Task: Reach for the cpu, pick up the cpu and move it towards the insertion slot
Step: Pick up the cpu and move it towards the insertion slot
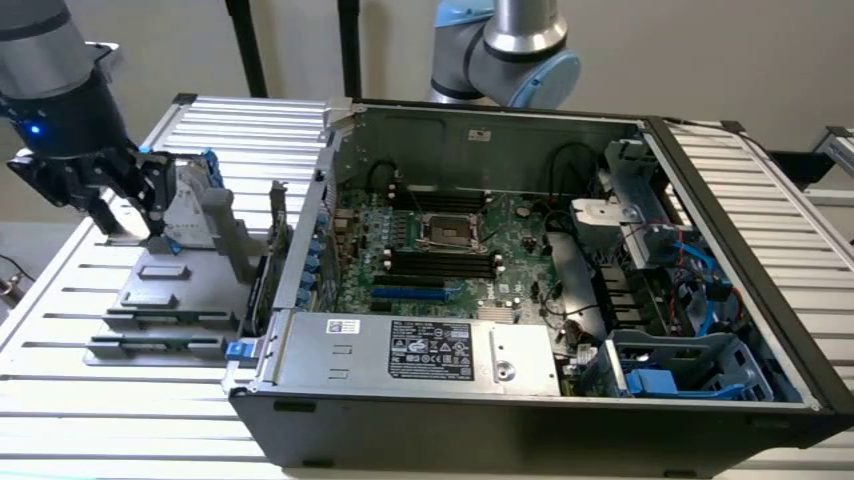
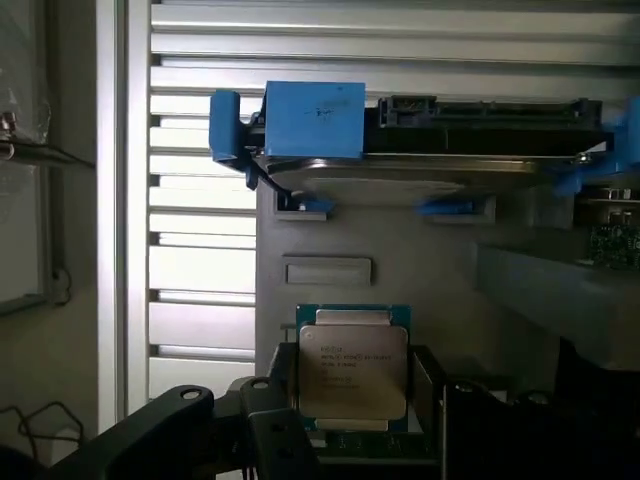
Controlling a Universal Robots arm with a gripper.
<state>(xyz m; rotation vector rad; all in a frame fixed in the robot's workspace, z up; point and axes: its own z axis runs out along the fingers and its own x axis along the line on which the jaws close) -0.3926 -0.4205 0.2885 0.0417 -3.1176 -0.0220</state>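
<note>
One cpu (image 2: 352,345), tight within claw (image 2: 355,385)

Silver-grey arm (image 1: 523,28), pale-blue joint caps (image 1: 461,15), small blue light (image 1: 32,128)

The cpu (image 2: 352,372) is silver-grey with a green border. The drive bracket (image 2: 315,120) is blue. The tabletop (image 2: 200,270) is white, ribbed. The motherboard (image 1: 514,225) is green.

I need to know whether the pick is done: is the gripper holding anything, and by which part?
The cpu looks held: the fingers press on two opposite side edges, leaving its metal top bare.
</note>
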